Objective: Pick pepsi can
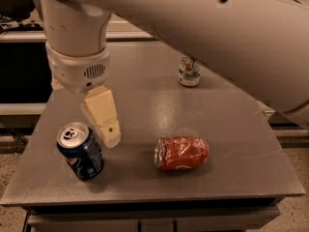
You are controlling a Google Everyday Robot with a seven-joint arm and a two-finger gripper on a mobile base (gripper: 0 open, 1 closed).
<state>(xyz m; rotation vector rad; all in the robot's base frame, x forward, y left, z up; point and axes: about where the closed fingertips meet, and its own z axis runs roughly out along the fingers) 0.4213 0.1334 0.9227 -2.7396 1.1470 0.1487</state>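
**Gripper poised beside the pepsi can**

The gripper point(111, 137) hangs low over the front left part of the table point(241, 170), its cream-coloured end pointing down and slightly to the right. Only one cream face of it shows, so whether it is spread or closed cannot be made out. It holds nothing. Its tip sits just to the right of the pepsi can point(81, 152), near the can's silver top but apart from it.

The pepsi can stands upright near the table's front left corner, dark blue with the opened silver top facing the camera.

Above the gripper is the white wrist housing point(77, 64) with a small round grille, and from it the thick white arm point(217, 37) runs across the top of the view to the right edge.

An orange-red can point(182, 153) lies on its side in the middle front of the table, well right of the gripper. A white and green can point(189, 72) stands upright at the far side, its top partly covered by the arm.
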